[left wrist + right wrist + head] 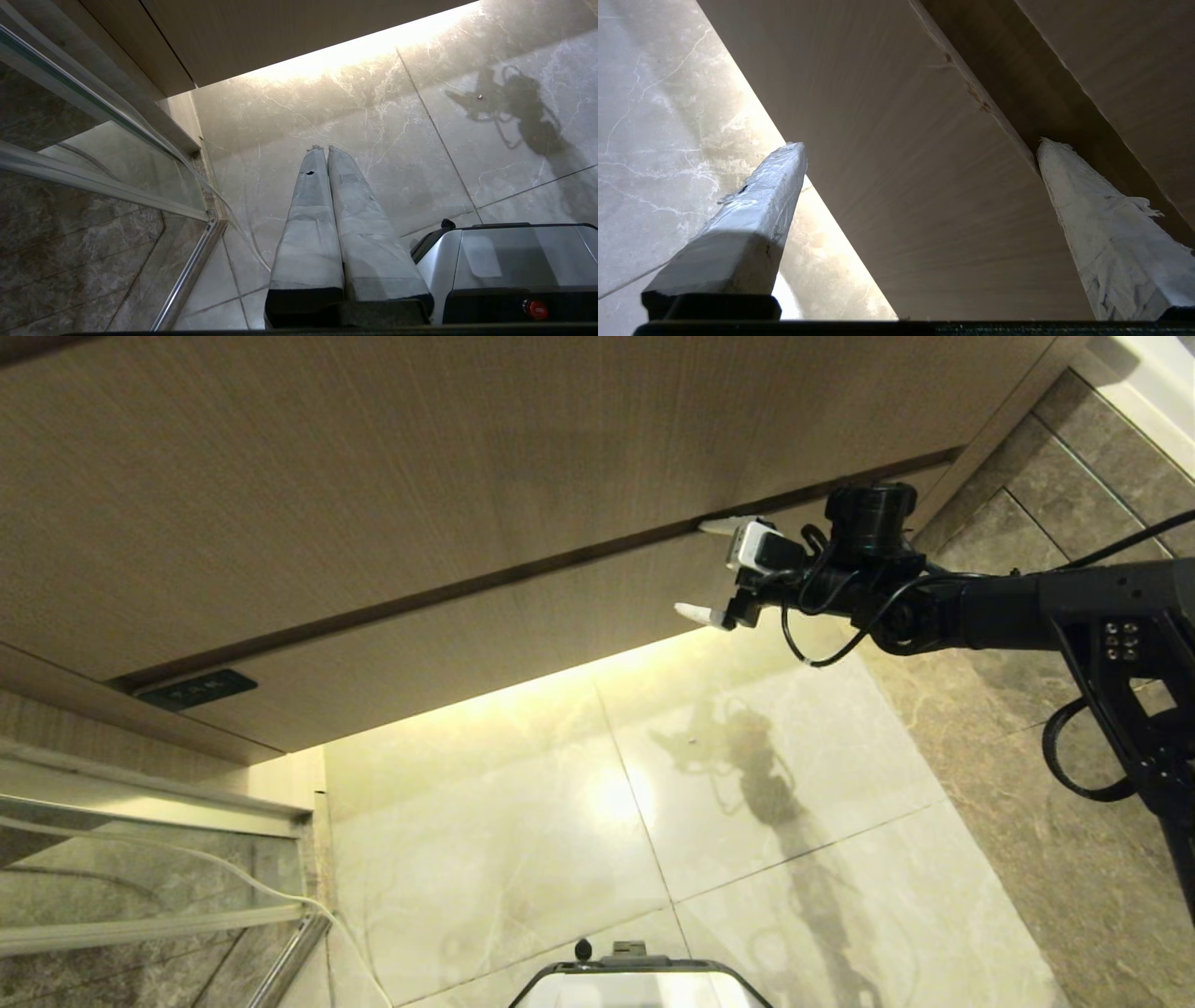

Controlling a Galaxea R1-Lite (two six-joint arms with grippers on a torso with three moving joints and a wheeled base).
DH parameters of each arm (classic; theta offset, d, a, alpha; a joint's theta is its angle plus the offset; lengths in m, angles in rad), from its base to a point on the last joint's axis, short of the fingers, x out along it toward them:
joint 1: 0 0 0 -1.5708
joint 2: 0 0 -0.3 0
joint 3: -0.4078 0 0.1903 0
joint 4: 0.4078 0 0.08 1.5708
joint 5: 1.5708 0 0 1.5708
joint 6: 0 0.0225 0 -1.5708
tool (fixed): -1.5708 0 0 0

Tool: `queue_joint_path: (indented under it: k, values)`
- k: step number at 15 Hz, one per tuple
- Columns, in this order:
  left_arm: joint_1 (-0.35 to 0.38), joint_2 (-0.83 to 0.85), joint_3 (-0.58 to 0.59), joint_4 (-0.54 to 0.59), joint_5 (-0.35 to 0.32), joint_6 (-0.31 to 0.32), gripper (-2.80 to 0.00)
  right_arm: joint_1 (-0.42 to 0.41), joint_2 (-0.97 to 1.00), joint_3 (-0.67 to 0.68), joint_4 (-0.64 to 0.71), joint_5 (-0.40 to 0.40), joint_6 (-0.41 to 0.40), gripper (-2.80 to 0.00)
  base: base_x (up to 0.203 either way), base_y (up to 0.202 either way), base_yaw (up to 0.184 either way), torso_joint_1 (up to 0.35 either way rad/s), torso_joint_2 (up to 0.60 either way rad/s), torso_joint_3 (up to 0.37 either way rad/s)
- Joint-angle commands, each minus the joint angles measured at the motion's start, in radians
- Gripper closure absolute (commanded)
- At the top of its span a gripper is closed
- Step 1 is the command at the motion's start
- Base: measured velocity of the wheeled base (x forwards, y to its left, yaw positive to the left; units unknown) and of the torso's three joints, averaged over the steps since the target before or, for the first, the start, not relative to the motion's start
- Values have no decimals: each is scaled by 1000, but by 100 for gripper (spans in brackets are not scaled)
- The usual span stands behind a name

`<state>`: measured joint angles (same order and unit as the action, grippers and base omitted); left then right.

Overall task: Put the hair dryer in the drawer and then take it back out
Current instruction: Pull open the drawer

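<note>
Apparently the job is sitting at its very start: the drawer [523, 635], the low wood-grain band running from lower left to upper right across the head view, is showing shut, its front flush under the taller panel [448, 457] with only a dark seam between them. Nothing is lying in or coming out of it, and the hair dryer is showing in none of the three views, so where it is I cannot tell. By that reckoning, opening the drawer, placing the dryer inside and lifting it back out are all still waiting to be done.

Right of centre in the head view, the right gripper [711, 569] is reaching in from the right edge, its taped fingers spread wide and holding nothing. Its upper fingertip is sitting at the seam along the drawer's top edge, while the lower one is hanging near the front's bottom edge, over the bright marble floor [560, 821]. The right wrist view is saying the same: one finger [1092, 224] is lying by the dark gap above the drawer front [896, 186], the other is off over the floor, with the front spanning the space between them. Whether either tip is actually touching wood is not clear.

At the bottom centre of its own wrist view, the left gripper [325, 150] is pointing at the floor beside the robot's base [504, 261], fingers pressed together and empty.
</note>
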<state>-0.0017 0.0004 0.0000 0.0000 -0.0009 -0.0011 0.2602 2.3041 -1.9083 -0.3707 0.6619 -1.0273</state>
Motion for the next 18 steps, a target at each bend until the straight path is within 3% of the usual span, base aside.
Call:
queue_joint_path:
  k: [1,5,13,18]
  values:
    - [0,0,0,0,-1,0,0,1,24,0,-1,4,-7,-280,0,0,0,0,0,0]
    - [0,0,1,0,0,0,0,-1,34,0,25,-5,3,-280,0,0,0,0,0,0]
    - [0,0,1,0,0,0,0,-25,-3,2,240,-2,46,-280,0,0,0,0,0,0]
    - [0,-1,0,0,-1,0,0,-27,-76,3,262,9,33,-280,0,0,0,0,0,0]
